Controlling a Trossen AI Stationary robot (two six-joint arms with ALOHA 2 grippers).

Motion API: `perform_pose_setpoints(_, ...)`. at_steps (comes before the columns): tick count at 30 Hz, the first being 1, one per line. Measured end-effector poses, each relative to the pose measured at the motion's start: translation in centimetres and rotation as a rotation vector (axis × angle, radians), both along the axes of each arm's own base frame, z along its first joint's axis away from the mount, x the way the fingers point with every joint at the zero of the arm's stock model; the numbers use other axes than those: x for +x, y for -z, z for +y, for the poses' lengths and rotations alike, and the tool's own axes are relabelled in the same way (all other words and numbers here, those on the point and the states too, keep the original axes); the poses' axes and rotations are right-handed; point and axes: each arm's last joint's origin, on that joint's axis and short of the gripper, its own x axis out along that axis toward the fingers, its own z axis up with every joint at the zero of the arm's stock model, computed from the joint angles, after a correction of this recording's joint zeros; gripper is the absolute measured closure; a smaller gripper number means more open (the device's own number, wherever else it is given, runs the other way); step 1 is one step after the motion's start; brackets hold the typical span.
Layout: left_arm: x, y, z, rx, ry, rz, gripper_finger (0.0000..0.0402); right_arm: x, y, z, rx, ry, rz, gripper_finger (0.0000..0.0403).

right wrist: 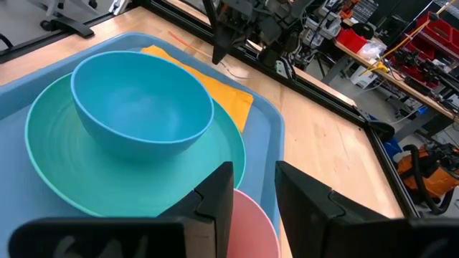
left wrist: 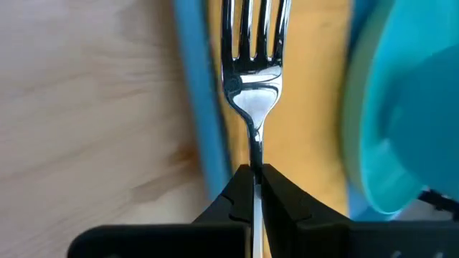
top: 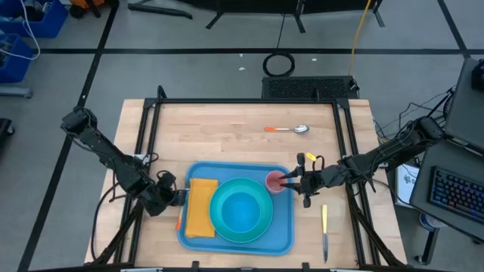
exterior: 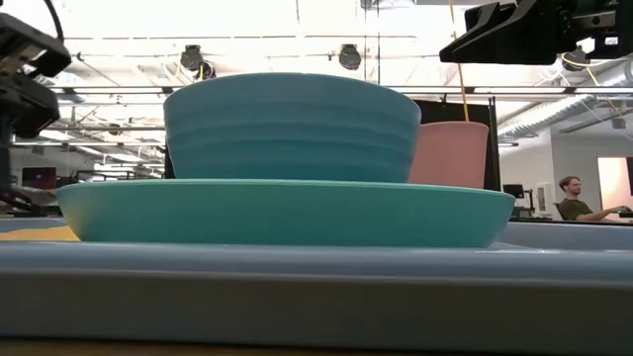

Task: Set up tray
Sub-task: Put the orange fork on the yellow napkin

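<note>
While a shiny metal fork (left wrist: 251, 79) is pinched by its handle in the left gripper (left wrist: 254, 175), its tines are aimed along the orange rectangular napkin (top: 201, 206) on the large blue plastic tray (top: 283, 234); the right gripper (right wrist: 251, 188) is part open above a pink cup (top: 275, 183).

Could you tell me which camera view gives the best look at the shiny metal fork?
The left wrist view: the shiny metal fork fills the picture, its handle clamped in the left gripper, tines over the orange rectangular napkin. In the high view it is too small to make out; the low view does not show it, and the right wrist view shows it only as a thin line.
</note>
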Motion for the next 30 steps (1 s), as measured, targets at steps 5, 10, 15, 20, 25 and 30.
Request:
perform_pose_setpoints(5, 0.8, -0.2, 0.4, 0.001, -0.013, -0.033, 0.0392, 0.0, 0.0, 0.0, 0.000, 0.000, 0.000, 0.0310)
perform_pose_setpoints(10, 1.5, -0.4, 0.9, 0.011, -0.021, -0.066, 0.0392, 0.0, 0.0, 0.0, 0.001, 0.000, 0.000, 0.0310)
perform_pose_setpoints(15, 1.8, -0.1, 1.1, 0.010, -0.037, -0.048, 0.0392, 0.0, 0.0, 0.0, 0.016, 0.005, 0.001, 0.0310)
perform_pose_setpoints(20, 2.5, 0.7, 0.7, 0.000, -0.039, -0.029, 0.0392, 0.0, 0.0, 0.0, 0.017, 0.006, 0.003, 0.0310)
perform_pose_setpoints(25, 2.9, 1.5, 0.4, 0.011, -0.035, -0.005, 0.0392, 0.0, 0.0, 0.0, 0.017, 0.005, 0.003, 0.0310)
perform_pose_setpoints(30, 3.0, 1.9, 0.4, 0.001, -0.039, 0.021, 0.0392, 0.0, 0.0, 0.0, 0.017, 0.004, 0.004, 0.0310)
